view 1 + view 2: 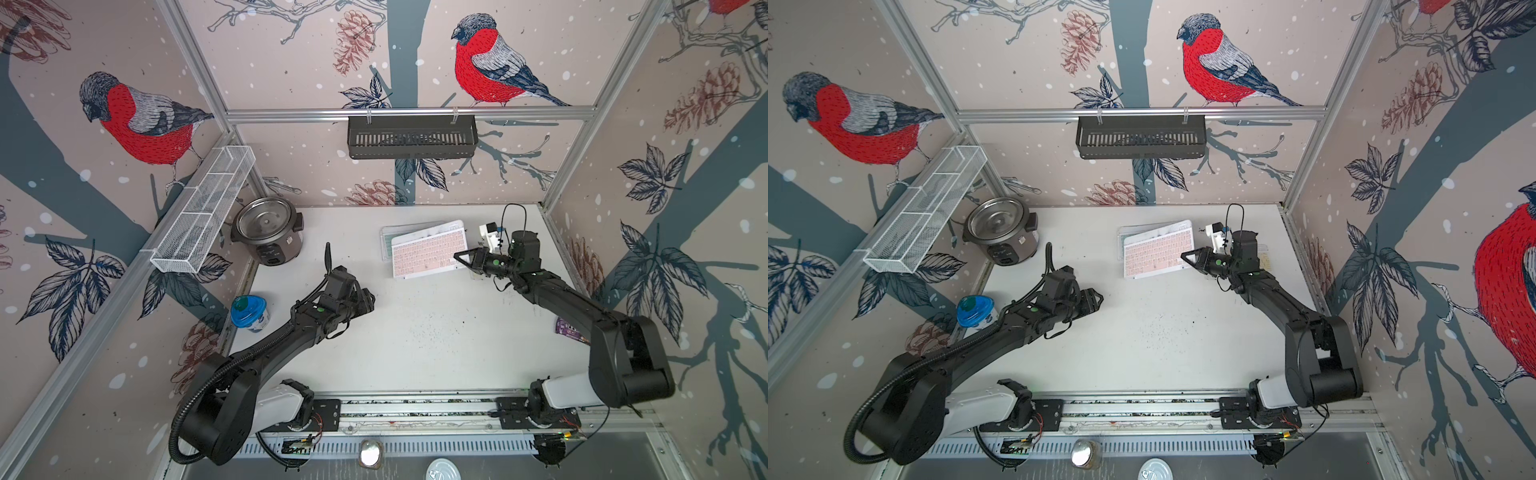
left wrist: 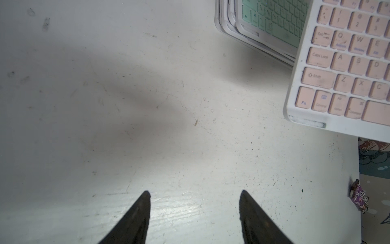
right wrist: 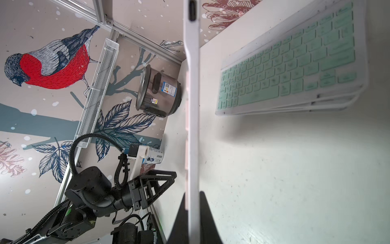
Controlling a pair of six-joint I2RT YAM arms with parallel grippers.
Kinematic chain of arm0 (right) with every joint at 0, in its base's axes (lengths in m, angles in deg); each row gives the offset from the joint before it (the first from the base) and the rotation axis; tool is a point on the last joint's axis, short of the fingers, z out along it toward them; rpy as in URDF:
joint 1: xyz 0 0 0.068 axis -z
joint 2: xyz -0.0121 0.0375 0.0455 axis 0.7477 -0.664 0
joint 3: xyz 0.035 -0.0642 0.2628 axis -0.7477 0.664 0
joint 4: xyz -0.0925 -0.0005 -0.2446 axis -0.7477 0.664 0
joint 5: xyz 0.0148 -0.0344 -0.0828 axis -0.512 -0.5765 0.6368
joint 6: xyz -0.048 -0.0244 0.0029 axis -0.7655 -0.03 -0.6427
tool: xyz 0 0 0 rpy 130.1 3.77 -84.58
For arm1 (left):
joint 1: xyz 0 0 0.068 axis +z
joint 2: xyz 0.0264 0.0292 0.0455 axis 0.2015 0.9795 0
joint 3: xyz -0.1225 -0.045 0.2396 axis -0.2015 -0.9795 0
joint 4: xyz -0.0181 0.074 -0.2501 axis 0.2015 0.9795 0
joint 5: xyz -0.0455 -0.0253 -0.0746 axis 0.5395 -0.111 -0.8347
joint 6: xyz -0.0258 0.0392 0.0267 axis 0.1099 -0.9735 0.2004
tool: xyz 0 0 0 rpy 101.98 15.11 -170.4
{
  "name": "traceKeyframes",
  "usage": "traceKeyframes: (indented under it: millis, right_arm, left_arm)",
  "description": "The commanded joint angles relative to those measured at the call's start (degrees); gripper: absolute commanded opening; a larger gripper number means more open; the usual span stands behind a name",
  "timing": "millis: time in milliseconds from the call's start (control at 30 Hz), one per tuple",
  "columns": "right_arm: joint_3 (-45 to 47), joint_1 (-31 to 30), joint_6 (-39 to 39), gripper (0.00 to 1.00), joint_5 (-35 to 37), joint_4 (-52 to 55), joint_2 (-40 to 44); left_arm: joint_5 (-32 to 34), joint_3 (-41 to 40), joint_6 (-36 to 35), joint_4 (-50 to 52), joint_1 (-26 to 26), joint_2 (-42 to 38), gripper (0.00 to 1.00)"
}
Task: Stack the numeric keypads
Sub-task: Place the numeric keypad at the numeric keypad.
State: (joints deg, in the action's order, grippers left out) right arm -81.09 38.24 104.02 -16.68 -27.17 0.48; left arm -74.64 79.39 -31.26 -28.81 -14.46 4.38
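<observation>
At the far side of the bench, stack of keypads topped in mint green, pink keypad held partly over it, perhaps not touching, its short edge clamped by the right hand, left hand held apart, empty, above bare bench.

Keypad partly over stack — cooker left

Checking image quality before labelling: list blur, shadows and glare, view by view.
Left wrist view: broad soft shadow on the table, glare streak near the left gripper. Right wrist view: the held pink keypad, edge-on at the lens, and the mint keypad are soft. Both top views: even light, sharp.
</observation>
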Motion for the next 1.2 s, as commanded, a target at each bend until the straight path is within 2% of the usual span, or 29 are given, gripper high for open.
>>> traceKeyframes:
  millis: [0,333,667,933,1167]
  right_arm:
    - [-3.3,0.0,-1.4,0.06,-3.4,-5.9,-3.4]
    - [-13.8,0.9,2.8,0.06,-8.5,-13.4,-19.4]
    - [-21.9,1.4,6.0,0.06,-9.6,-16.8,-31.1]
    - [-25.7,1.6,4.7,0.07,-9.2,-14.0,-35.7]
    - [-26.9,2.2,3.6,0.12,-8.8,-11.8,-37.1]
  left_arm:
    - [1.0,-0.1,-0.3,-0.9,0.2,-0.2,0.66]
    - [1.3,0.6,-0.8,-1.3,0.7,1.4,0.67]
    - [1.3,1.5,-1.4,-0.8,1.2,3.4,0.67]
    - [0.4,1.6,-1.2,-1.5,1.2,5.5,0.66]
    - [0.1,2.2,-1.4,-1.8,1.2,7.1,0.66]
